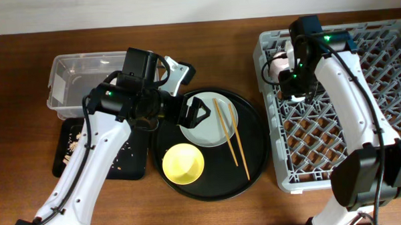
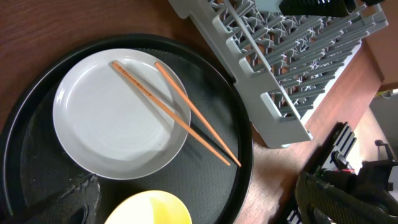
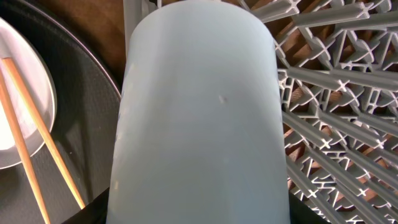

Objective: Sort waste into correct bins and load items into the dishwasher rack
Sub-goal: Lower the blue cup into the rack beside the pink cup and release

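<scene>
Starting at the right gripper [image 1: 294,89]: clamps the pale cup [image 3: 199,112] from both sides, with only dark slivers of finger showing at the bottom corners of the wrist view. Holds it as a pale cylinder above the left edge of the dishwasher rack [image 1: 385,46], over grey lattice and pegs, with brown wood visible through the grid. Just left of that edge, the rim of the round black tray [image 1: 255,147].

Over at the left gripper [image 1: 186,93]: spread wide, grips nothing, hovers over the upper left part of the round black tray, beside the pale plate [image 2: 106,118]. Across the plate, the pair of wooden chopsticks [image 2: 180,112], side by side at a slight angle to each other, with the far ends running off the plate's rim onto the tray. Next to the plate on the same tray, the yellow bowl [image 1: 183,162], mouth up.

Further left on the table [image 1: 24,45], the clear tub [image 1: 72,80]. Just in front of it, the shallow black rectangular tray [image 1: 63,164], partly under the left arm, with beige food scraps [image 1: 73,140] scattered inside.
</scene>
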Controlling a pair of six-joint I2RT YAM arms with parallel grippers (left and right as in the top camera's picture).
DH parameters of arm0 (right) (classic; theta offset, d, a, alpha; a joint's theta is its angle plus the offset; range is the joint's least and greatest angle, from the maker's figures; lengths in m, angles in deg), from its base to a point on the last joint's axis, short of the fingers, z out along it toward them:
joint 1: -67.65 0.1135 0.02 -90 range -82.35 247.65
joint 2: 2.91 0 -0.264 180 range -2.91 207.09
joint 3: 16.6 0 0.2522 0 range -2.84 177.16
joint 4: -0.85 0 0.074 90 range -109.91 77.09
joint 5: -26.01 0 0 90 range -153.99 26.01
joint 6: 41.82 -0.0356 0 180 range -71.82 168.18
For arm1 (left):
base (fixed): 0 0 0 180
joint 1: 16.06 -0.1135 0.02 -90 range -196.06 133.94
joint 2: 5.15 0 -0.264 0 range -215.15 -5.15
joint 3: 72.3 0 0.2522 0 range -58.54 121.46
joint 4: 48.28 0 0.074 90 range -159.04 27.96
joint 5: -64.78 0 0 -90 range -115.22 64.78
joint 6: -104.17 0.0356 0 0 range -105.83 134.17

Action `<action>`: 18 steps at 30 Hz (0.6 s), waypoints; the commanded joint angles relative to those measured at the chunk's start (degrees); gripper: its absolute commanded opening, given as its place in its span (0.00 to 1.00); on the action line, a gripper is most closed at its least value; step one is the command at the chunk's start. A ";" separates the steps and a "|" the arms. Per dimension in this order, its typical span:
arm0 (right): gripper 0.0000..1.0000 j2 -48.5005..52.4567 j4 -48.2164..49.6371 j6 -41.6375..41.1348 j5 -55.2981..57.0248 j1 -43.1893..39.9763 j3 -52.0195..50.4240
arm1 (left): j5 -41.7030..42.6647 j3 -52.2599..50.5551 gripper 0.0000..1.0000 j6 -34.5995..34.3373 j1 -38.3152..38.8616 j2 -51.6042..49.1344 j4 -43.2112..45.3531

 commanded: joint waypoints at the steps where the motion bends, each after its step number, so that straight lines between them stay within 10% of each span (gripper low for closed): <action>1: 0.38 0.59 1.36 -0.70 -0.07 -0.13 -1.46 | -0.44 -0.07 0.99 0.50 -0.04 0.92 -0.09; 18: 0.38 0.59 10.71 -0.68 -3.54 -3.32 -10.19 | -0.42 -0.07 0.99 0.50 -0.04 0.92 -0.07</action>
